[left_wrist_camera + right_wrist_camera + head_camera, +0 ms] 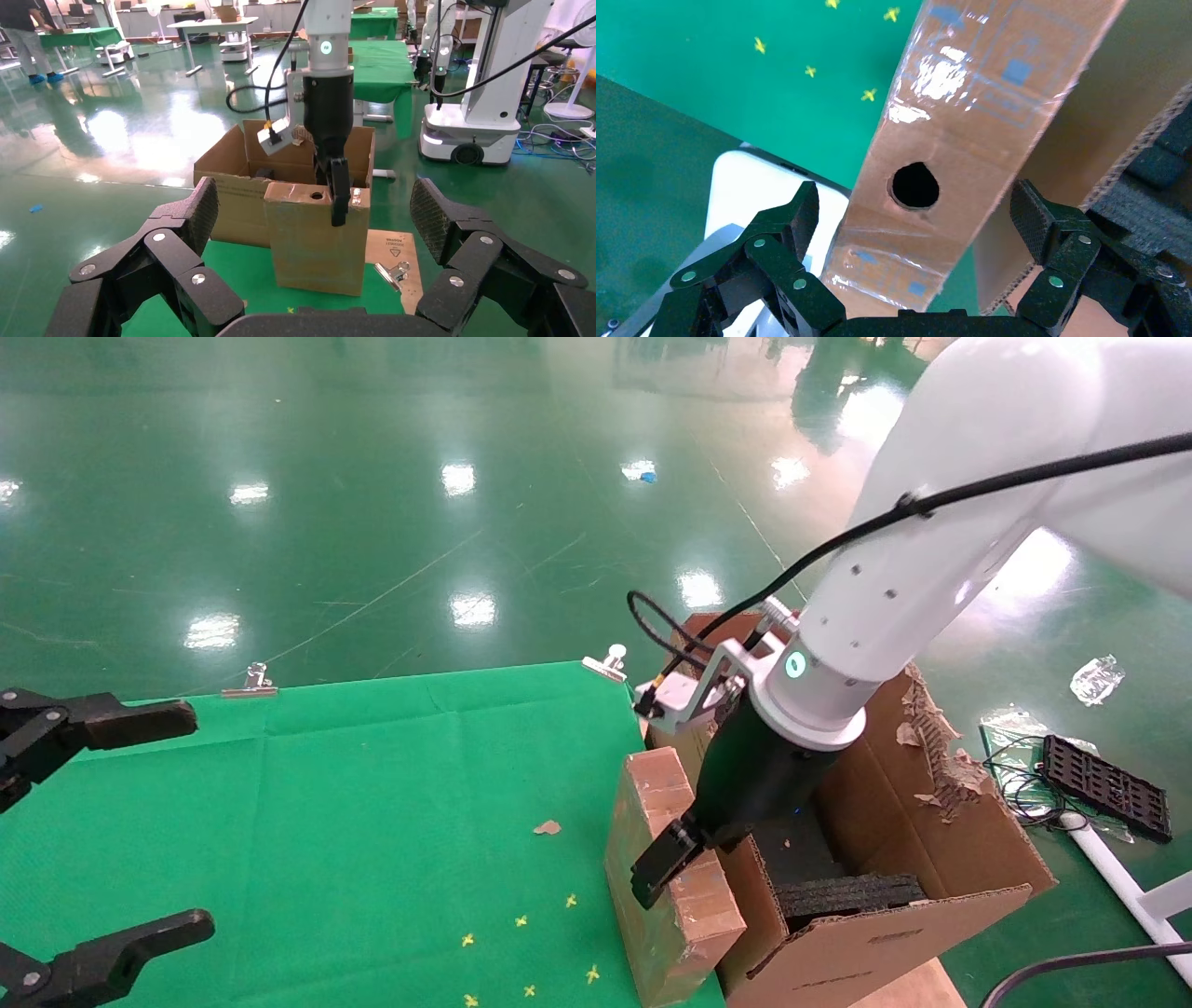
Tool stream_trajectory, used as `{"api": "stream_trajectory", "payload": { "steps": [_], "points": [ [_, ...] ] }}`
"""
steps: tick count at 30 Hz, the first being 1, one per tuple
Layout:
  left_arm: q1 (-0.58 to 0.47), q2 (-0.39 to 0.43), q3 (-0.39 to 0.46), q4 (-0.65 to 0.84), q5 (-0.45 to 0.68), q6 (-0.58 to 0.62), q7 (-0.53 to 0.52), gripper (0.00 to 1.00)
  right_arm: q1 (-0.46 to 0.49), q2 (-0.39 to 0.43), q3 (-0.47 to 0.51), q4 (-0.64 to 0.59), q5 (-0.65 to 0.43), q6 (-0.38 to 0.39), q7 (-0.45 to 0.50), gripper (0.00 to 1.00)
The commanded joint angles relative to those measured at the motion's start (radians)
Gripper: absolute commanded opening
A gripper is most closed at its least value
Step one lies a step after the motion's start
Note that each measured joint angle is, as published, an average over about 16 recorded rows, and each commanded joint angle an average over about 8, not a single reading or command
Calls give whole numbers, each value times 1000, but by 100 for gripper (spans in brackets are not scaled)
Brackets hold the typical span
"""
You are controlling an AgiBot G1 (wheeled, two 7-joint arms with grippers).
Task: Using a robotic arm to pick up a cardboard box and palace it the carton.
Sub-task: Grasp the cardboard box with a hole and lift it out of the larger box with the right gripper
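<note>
Reaching from the head view: the robotic arm (pixel 931 551) comes down from 1 o'clock to the desk's (pixel 372 803) right edge, where its right gripper (pixel 663 866) meets the top of the cardboard box (pixel 666 887).
Box, head view: it stands upright at the desk's 5 o'clock corner, just beside the near wall of the carton (pixel 894 859), which sits off the desk at 3 o'clock with black foam (pixel 852 893) showing inside.
Left gripper, head view: the left gripper (pixel 88 831) idles at 9 o'clock, fingers spread wide and empty, well apart from the work.
Facing it from the left wrist view: the cardboard box (pixel 316 242) stands at 12 o'clock with the carton (pixel 239 182) behind it; one black finger (pixel 339 191) hangs down the box's near face, over the top edge beside the round hole (pixel 318 195).
Looking down the right wrist view: the two fingers (pixel 784 232) straddle the narrow taped top of the cardboard box (pixel 968 133), each standing off its side with a gap; the hole (pixel 915 185) lies between them.
Step in hand: by the look of it, the grasp, fingers placed but not yet closed on the box.
Next move calls for: closing squarely on the two broad faces, lifting clear of the carton's near wall, then carrying toward 3 o'clock and lowering onto the foam.
</note>
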Motion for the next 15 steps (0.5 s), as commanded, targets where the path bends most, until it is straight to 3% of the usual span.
{"api": "stream_trajectory", "payload": {
  "steps": [1, 2, 4, 6, 8, 11, 15],
  "points": [
    [0, 0, 0, 0, 0, 0, 0, 85, -13, -12, -8, -7, -6, 1, 7, 21],
    [0, 0, 0, 0, 0, 0, 0, 76, -16, -15, -10, -6, -8, 1, 11, 11],
    [0, 0, 0, 0, 0, 0, 0, 56, -19, -21, -14, -4, -13, 1, 20, 1],
    [0, 0, 0, 0, 0, 0, 0, 33, -20, -25, -17, 0, -18, 2, 29, 0],
    [0, 0, 1, 0, 0, 0, 0, 16, -20, -28, -19, 5, -23, 3, 37, 0],
    [0, 0, 1, 0, -1, 0, 0, 4, -20, -30, -21, 13, -27, 6, 46, 0],
    [0, 0, 1, 0, -1, 0, 1, 0, -21, -31, -24, 20, -30, 8, 56, 0]
  ]
}}
